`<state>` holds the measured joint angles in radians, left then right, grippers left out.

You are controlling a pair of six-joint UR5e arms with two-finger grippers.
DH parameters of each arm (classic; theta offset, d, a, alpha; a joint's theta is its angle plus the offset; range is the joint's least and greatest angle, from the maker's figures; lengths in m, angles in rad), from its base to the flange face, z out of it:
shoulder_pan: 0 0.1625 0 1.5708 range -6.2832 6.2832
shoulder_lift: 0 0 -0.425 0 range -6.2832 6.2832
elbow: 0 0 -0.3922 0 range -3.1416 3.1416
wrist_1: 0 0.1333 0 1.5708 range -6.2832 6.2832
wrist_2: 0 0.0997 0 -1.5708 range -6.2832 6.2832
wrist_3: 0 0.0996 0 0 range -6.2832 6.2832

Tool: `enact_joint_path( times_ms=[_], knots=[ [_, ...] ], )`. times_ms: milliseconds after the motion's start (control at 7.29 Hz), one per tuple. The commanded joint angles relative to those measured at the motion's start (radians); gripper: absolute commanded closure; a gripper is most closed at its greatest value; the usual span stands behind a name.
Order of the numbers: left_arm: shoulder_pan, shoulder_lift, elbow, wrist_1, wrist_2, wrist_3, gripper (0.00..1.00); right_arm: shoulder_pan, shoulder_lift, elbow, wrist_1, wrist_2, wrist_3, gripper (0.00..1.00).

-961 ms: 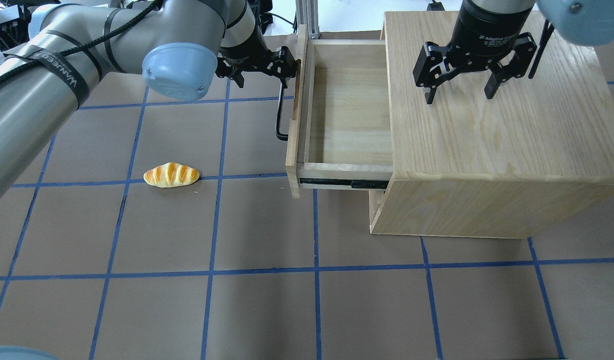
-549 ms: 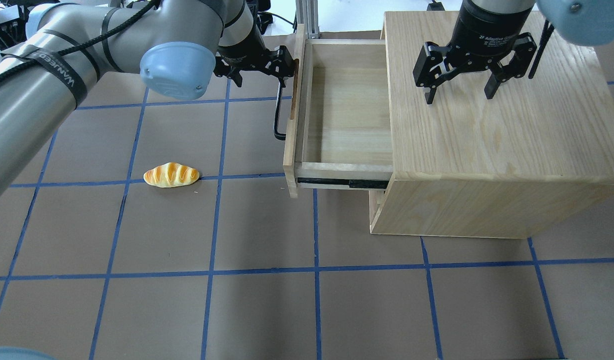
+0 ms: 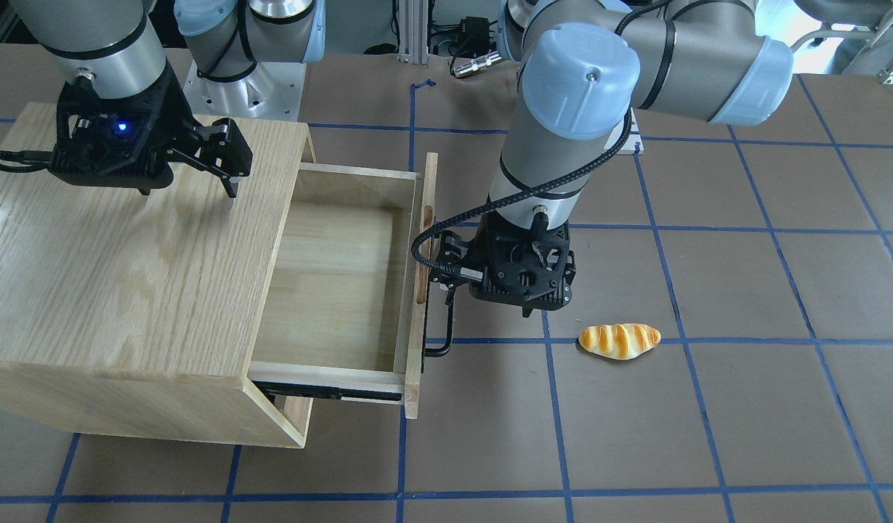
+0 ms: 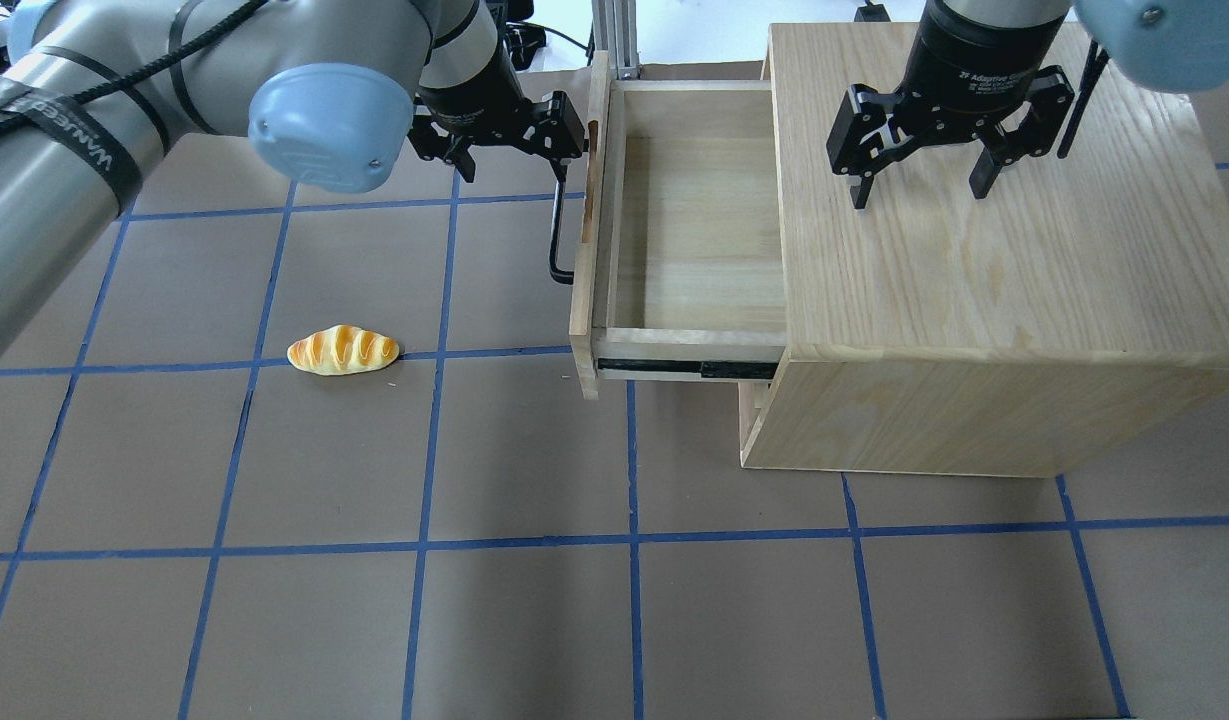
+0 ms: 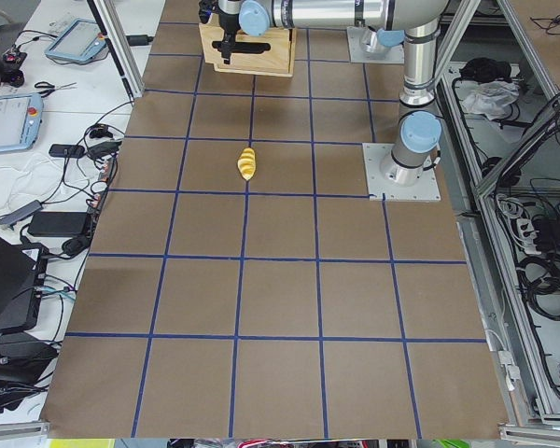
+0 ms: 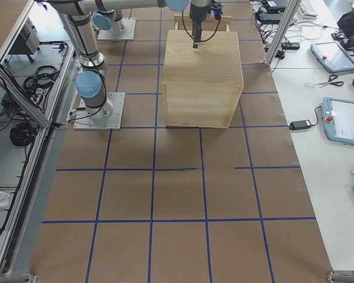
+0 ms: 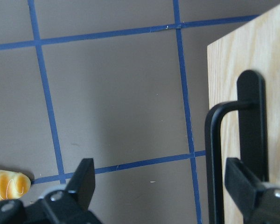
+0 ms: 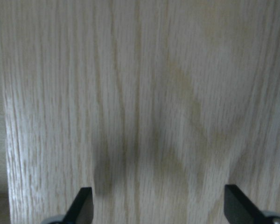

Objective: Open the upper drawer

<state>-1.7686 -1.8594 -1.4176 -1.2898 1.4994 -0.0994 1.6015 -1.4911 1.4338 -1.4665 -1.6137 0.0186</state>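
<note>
The upper drawer stands pulled well out of the wooden cabinet, its pale inside bare; it also shows in the front view. Its black bar handle runs along the front panel. My left gripper is open at the far end of the handle. In the left wrist view the handle stands just inside the right finger, ungripped. My right gripper is open and empty just above the cabinet top.
A toy bread roll lies on the brown paper table left of the drawer, also in the front view. Blue tape lines grid the table. A lower drawer sits shut under the open one.
The drawer slid a little further out early on, then stopped. My left arm's elbow has swung left and the left gripper has eased slightly away. The right gripper has not moved.
</note>
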Motion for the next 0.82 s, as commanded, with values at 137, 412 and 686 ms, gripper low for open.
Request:
enact_joint_path(
  times_ms=[137, 412, 686],
  knots=[
    [0.120, 0.069, 0.098, -0.199, 0.005, 0.004, 0.00, 0.000, 0.000, -0.001, 0.000, 0.000, 0.001, 0.00],
    [0.213, 0.107, 0.088, -0.255, 0.036, 0.064, 0.00, 0.000, 0.000, -0.001, 0.000, 0.000, 0.001, 0.00],
    [0.233, 0.129, 0.066, -0.261, 0.143, 0.066, 0.00, 0.000, 0.000, -0.001, 0.000, 0.000, 0.001, 0.00]
  ],
)
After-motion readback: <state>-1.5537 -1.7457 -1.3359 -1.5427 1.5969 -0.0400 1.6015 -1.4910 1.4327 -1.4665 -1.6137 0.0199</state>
